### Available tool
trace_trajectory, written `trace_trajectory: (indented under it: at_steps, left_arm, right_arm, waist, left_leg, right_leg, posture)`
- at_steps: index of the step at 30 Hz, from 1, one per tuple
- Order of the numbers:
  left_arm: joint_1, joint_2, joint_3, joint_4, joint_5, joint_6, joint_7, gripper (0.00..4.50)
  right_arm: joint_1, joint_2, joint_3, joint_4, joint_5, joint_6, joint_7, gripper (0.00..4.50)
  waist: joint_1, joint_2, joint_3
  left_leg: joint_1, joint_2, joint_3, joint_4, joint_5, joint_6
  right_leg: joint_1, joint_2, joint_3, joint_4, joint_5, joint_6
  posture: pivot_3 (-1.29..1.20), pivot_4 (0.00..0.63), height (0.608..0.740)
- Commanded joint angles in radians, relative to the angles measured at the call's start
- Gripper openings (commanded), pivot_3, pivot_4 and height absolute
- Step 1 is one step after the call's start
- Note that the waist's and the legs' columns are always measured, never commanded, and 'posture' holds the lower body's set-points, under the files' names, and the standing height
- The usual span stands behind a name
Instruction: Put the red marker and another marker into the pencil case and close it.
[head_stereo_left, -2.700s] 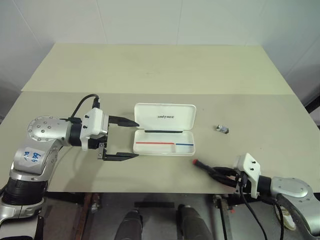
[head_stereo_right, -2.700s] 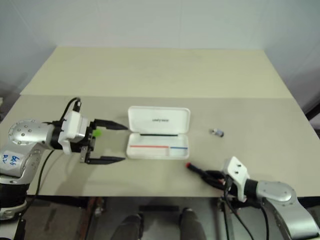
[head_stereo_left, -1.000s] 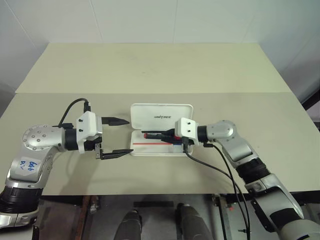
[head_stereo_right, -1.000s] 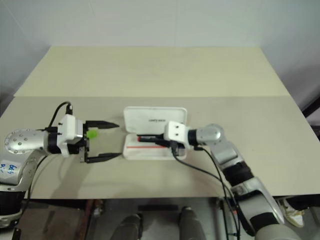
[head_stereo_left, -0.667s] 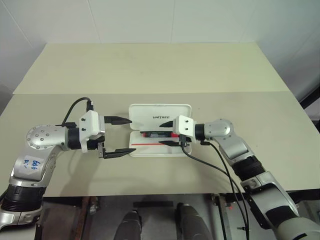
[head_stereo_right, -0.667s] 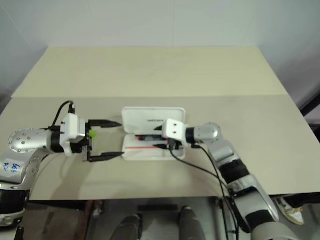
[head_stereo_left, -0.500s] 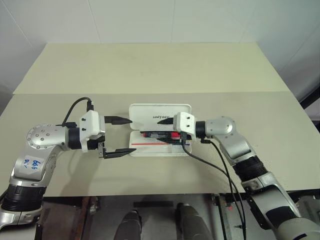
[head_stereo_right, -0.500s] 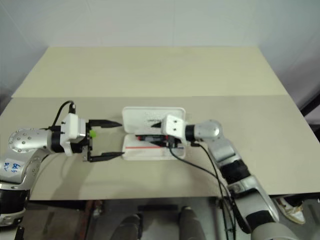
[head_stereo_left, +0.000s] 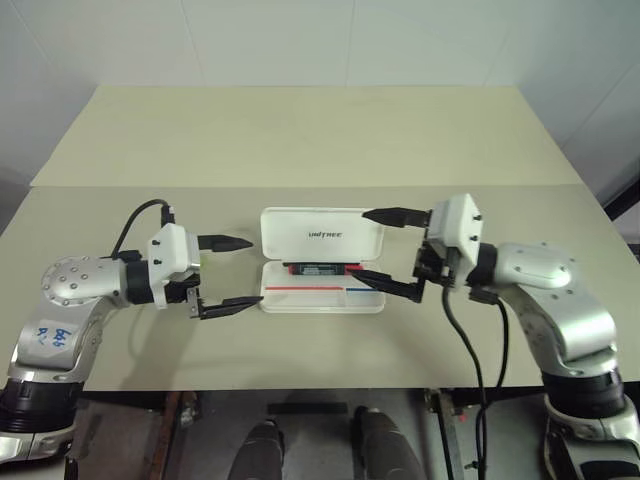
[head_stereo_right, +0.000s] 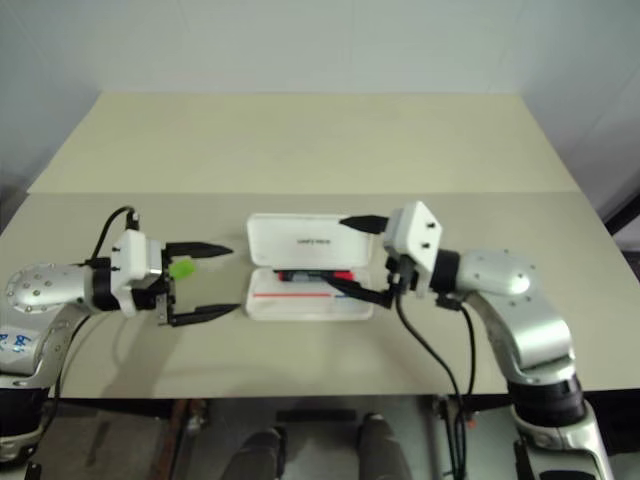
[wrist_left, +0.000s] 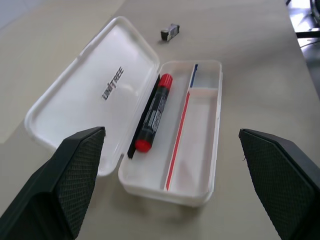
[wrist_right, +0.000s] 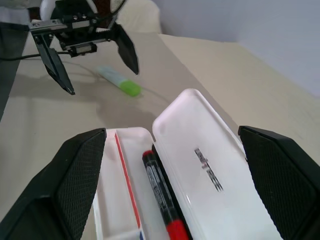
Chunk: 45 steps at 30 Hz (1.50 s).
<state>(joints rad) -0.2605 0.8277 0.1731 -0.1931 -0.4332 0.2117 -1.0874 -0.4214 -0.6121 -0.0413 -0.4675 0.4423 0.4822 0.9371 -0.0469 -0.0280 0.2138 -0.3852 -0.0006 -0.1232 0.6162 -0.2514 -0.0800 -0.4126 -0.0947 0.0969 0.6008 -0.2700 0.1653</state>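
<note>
The white pencil case (head_stereo_left: 290, 232) lies open on the table, its lid leaning back. The red marker (head_stereo_left: 320, 269) rests inside along the hinge side, red cap toward the right (wrist_left: 154, 112). My right gripper (head_stereo_left: 362, 244) hovers open over the case's right end, with nothing between its fingers. My left gripper (head_stereo_left: 255, 270) is open just left of the case, pointing at it. The other marker (wrist_right: 119, 81), pale with a green cap (head_stereo_right: 183, 268), lies on the table under the left gripper's fingers, not held.
A small grey object (wrist_left: 170, 32) lies on the table to the right of the case. The tabletop (head_stereo_left: 320, 150) stretches bare behind the case, and its front edge runs close below both arms.
My right gripper opened, left the red marker in the case and drew back up and to the right. The left gripper stayed open beside the case.
</note>
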Motion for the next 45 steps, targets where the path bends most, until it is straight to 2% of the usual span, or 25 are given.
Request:
trace_trajectory:
  at_steps: [1,5,10,16,23,32,40,43,45]
  left_arm:
    - [0.033,0.019,0.108,0.039,0.006,-0.012,0.054,4.5]
    - [0.07,0.034,0.185,0.174,0.048,-0.075,0.092,4.5]
    - [0.093,0.061,0.216,0.367,0.09,-0.147,0.084,4.5]
    - [0.042,0.102,0.174,0.582,0.138,-0.247,0.022,4.5]
    - [-0.11,0.107,0.113,0.818,0.194,-0.311,0.007,4.5]
    - [-0.196,0.072,0.016,0.986,0.243,-0.342,-0.043,4.5]
    - [-0.236,0.051,-0.016,1.046,0.25,-0.273,-0.064,4.5]
    - [-0.24,0.041,-0.034,1.035,0.25,-0.225,-0.097,3.92]
    - [-0.235,0.039,-0.041,1.025,0.249,-0.199,-0.119,3.26]
  right_arm:
    - [0.039,-0.047,-0.08,-0.066,0.039,0.033,-0.038,4.49]
    - [0.085,-0.084,-0.119,-0.066,0.032,0.032,-0.065,4.49]
    - [0.107,-0.09,-0.12,-0.092,0.044,0.037,-0.097,4.49]
    - [0.112,-0.097,-0.114,-0.127,0.054,0.053,-0.128,4.49]
    - [0.117,-0.1,-0.123,-0.168,0.067,0.077,-0.165,4.49]
    - [0.098,-0.118,-0.129,-0.199,0.094,0.098,-0.199,4.49]
    - [0.074,-0.131,-0.13,-0.215,0.119,0.115,-0.224,4.49]
    - [0.059,-0.133,-0.127,-0.219,0.125,0.119,-0.232,4.5]
    - [0.05,-0.135,-0.126,-0.221,0.129,0.121,-0.236,4.5]
  waist:
    - [0.0,0.0,0.0]
    - [0.002,0.0,0.0]
    - [0.004,0.0,0.0]
    - [0.011,0.0,0.0]
    - [0.019,0.0,0.0]
    - [0.017,0.0,0.0]
    - [0.021,0.0,-0.001]
    - [0.021,0.001,-0.001]
    - [0.02,0.002,-0.002]
  left_leg:
    - [0.0,0.0,0.0,0.0,0.0,0.0]
    - [0.0,0.0,0.0,0.0,0.0,0.0]
    - [0.0,0.0,0.001,-0.001,0.0,0.0]
    - [0.0,0.0,0.001,-0.002,0.0,0.0]
    - [0.0,0.0,0.0,-0.002,0.0,0.0]
    - [0.0,0.0,0.0,-0.003,0.0,0.0]
    - [0.0,0.0,0.0,-0.003,0.0,0.0]
    - [0.0,0.0,0.0,-0.003,0.0,0.0]
    - [0.001,0.0,0.0,-0.002,0.0,0.0]
  right_leg:
    - [0.0,0.0,0.0,0.0,0.0,0.0]
    - [0.0,0.0,0.0,-0.001,0.0,0.0]
    - [0.0,0.0,0.0,-0.003,0.0,0.0]
    - [0.0,0.0,0.0,-0.005,0.0,0.0]
    - [0.001,-0.001,-0.001,-0.005,0.0,0.0]
    - [0.0,0.0,-0.001,-0.003,0.0,0.0]
    - [0.001,-0.001,-0.001,-0.003,0.0,0.001]
    - [0.001,-0.001,-0.001,-0.003,0.0,0.001]
    - [0.001,-0.001,-0.001,-0.002,0.0,0.001]
  posture:
    - [0.0,0.15,0.74]
    - [0.0,0.15,0.74]
    - [0.0,0.15,0.74]
    - [0.0,0.15,0.74]
    - [0.0,0.15,0.74]
    - [0.0,0.15,0.74]
    - [0.0,0.15,0.74]
    - [0.0,0.15,0.74]
    - [0.0,0.15,0.74]
